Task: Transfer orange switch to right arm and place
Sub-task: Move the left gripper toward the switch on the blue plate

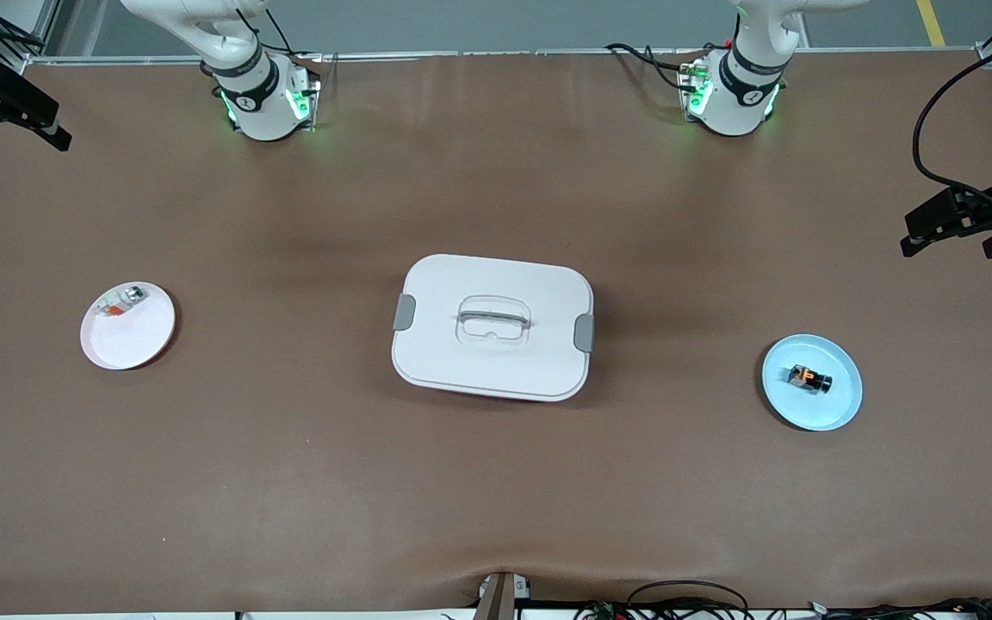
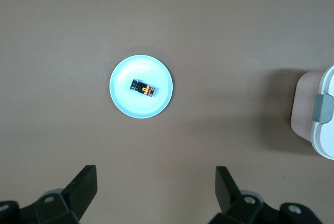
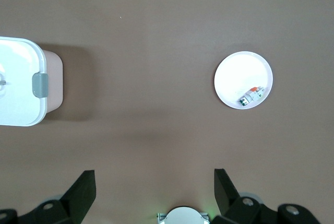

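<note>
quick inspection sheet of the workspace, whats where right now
surface: brown table, flat.
job's things: orange switch lies on the blue plate, toward the left arm's end.
clutter: white lidded box mid-table; white plate with a whitish-silver part, toward the right arm's end.
grippers: left gripper open, high over the blue plate; right gripper open, high over bare table; both empty.
cables: black cables along the table's near edge.
surroundings: two white robot arms at the table's far edge, grey floor beyond.

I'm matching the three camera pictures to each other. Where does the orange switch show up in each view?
Front view: orange switch on the blue plate, toward the left arm's end.
Left wrist view: on that plate, above the open left gripper.
Right wrist view: not in it.
Shared landmark: white lidded box.
</note>
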`<state>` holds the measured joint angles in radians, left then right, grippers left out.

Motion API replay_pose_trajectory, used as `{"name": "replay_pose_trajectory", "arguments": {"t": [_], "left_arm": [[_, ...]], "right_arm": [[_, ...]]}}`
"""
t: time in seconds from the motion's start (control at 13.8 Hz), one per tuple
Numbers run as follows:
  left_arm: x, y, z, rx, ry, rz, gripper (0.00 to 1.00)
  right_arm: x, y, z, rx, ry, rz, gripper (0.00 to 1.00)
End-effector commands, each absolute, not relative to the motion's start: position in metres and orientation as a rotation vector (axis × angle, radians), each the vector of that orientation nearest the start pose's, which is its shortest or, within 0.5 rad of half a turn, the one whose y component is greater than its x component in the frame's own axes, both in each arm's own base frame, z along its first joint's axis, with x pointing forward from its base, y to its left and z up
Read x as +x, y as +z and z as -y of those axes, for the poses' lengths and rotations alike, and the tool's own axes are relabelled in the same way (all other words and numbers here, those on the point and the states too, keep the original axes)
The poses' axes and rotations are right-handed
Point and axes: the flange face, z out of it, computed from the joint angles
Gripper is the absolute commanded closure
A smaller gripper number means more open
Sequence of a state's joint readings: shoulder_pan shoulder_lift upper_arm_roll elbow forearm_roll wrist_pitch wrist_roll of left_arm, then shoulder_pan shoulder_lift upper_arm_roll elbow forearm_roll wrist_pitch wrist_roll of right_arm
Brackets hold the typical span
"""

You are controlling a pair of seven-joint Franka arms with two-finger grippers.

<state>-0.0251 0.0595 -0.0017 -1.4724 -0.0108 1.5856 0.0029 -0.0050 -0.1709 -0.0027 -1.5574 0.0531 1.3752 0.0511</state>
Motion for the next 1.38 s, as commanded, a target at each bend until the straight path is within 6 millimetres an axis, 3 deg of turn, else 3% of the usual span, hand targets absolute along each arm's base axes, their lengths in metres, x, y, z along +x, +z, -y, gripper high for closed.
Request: {"name": "replay_pose_trajectory", "arguments": {"t": [0.0, 0.43, 0.58, 0.94, 1.3], "left_arm": [[0.574, 0.644, 0.016, -3.149, -0.106, -0.063, 0.0], [0.577, 0.639, 0.014, -3.175, -0.093, -0.052, 0.0], [0.579, 0.63, 0.002, -3.177, -0.052, -0.037, 0.0], [0.586, 0.587, -0.016, -3.179, 0.156, -0.003, 0.0], [0.59, 0.521, -0.011, -3.128, 0.206, -0.221, 0.0]], "right_arm": [[0.474, 0.704, -0.003, -3.08, 0.014, -0.072, 0.0], [0.475, 0.703, -0.001, -3.107, 0.011, -0.074, 0.0], [0.475, 0.703, -0.001, -3.109, 0.011, -0.074, 0.0], [0.475, 0.703, 0.0, -3.109, 0.013, -0.076, 0.0], [0.474, 0.703, -0.001, -3.107, 0.018, -0.076, 0.0]]}}
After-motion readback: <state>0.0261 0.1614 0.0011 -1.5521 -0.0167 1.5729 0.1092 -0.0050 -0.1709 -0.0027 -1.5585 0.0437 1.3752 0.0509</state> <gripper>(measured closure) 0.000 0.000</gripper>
